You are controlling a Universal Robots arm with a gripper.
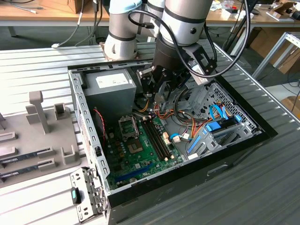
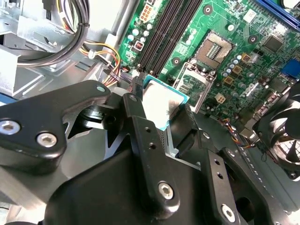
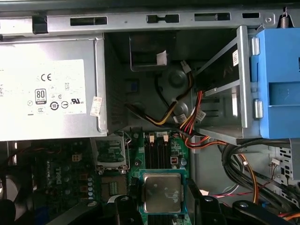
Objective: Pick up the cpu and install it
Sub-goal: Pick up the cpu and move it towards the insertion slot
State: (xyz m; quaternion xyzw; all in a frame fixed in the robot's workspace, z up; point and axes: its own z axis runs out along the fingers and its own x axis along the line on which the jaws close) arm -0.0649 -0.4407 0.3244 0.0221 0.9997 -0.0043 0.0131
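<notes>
The arm (image 1: 183, 28) reaches down into the open case (image 1: 78, 110) on the slatted table (image 1: 262, 187), and the gripper (image 1: 158, 96) hangs inside it, over the bundle of coloured cables (image 1: 161, 112), between the power supply (image 1: 110, 84) and the drive cage (image 1: 211, 101) on the exterior view's right. And there it is: the cpu (image 2: 161, 105) sits pinched between the two black fingers (image 2: 138, 119), silvery top showing, one finger on each opposite edge, so the grip is narrow and closed right on the chip. In the first wrist view the chip lies flat and square, held up in the air above the green board (image 2: 243, 28), roughly over the near ends of the long memory sticks (image 2: 164, 33). The socket (image 2: 218, 47) is open just beside that line, its contacts bare, with the metal load frame (image 2: 190, 86) flipped up next to it; the chip is close to the socket but apart from it, not seated. A black fan (image 2: 286, 136) shows at the edge of the second wrist view, and a blue bracket (image 3: 279, 84) stands past the cables in the first wrist view. On the exterior view's left, a grey tray (image 1: 42, 136) with upright holders sits beside the case.
</notes>
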